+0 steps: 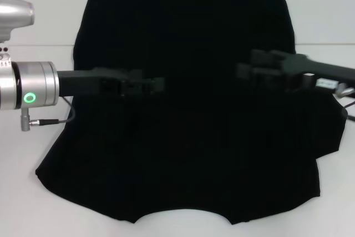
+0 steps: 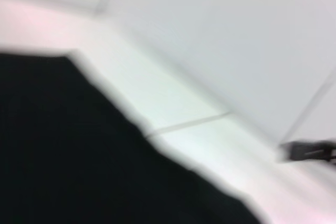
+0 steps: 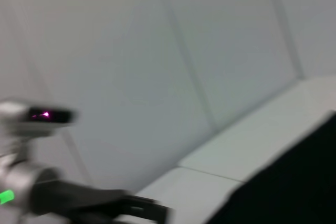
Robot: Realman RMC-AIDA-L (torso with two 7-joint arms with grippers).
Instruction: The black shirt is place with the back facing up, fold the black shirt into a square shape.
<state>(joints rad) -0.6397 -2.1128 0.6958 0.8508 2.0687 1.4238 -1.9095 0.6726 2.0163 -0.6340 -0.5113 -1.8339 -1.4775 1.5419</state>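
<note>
Beneath both hands, the black shirt (image 1: 183,109) lies flat on the desk (image 1: 39,26). Left hand (image 1: 158,84) and right hand (image 1: 241,70) hover mid-shirt; their grip I cannot tell. Next, probably, each must reach an edge to fold.

The head camera looks forward and down over the desk (image 1: 33,209). The 2 wrist cameras sit low, looking across it; all 3 share the black shirt (image 1: 183,126).

I am seeing the plain black shirt (image 1: 183,137) lying spread flat on the white table, collar edge facing me.
</note>
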